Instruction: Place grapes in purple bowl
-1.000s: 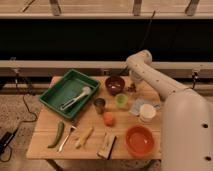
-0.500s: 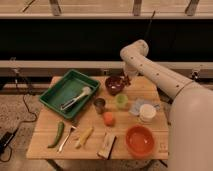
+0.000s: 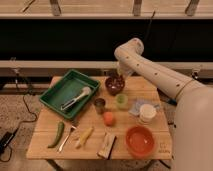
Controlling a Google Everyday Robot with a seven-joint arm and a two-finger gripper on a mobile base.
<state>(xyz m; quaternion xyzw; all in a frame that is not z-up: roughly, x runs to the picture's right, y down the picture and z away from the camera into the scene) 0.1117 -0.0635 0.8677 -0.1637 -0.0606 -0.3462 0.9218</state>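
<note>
Maroon-purple bowl sits directly below the gripper, at the wooden table's far edge. Gripper finger state: cannot tell. Grapes not distinguishable; possibly a dark mass at the gripper. Green cup nearer than the bowl; orange fruit nearer still.

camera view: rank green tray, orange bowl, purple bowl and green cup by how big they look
1. green tray
2. orange bowl, nearer the camera, which flatters it
3. purple bowl
4. green cup

The claw hangs just above the purple bowl's far rim.
</note>
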